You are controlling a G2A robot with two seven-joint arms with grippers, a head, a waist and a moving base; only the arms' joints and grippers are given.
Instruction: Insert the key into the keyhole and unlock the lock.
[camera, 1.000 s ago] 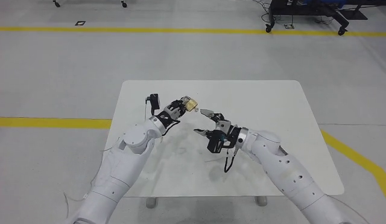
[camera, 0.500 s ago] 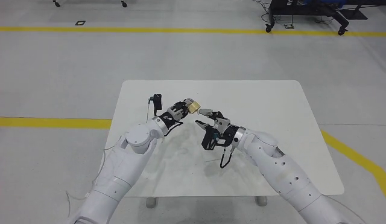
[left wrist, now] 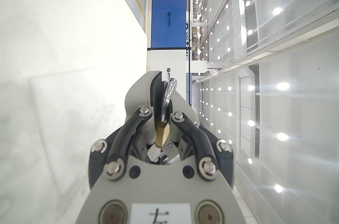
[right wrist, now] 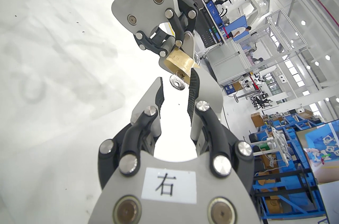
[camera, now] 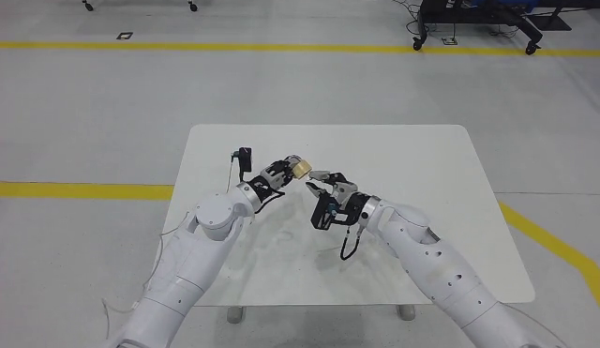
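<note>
My left gripper (camera: pixel 289 170) is shut on a brass padlock (camera: pixel 299 167) and holds it above the middle of the white table (camera: pixel 412 151). In the left wrist view the silver shackle (left wrist: pixel 169 91) and brass body (left wrist: pixel 162 133) sit clamped between the left gripper's (left wrist: pixel 165 95) pads. A key with a round silver head (right wrist: pixel 177 82) sticks out of the padlock's (right wrist: pixel 180 63) keyhole. My right gripper (right wrist: pixel 175 88) is open, its fingertips on either side of the key head without closing on it. From above, the right gripper (camera: pixel 315 182) sits just right of the padlock.
The tabletop (right wrist: pixel 53 55) under both arms is bare white with faint scuffs. A yellow floor line (camera: pixel 281 46) runs behind the table, and a dark wheeled frame (camera: pixel 478 15) stands far back right.
My right gripper has moved left toward the padlock until its open fingers flank the key head. The left arm has shifted only slightly, still holding the padlock.
</note>
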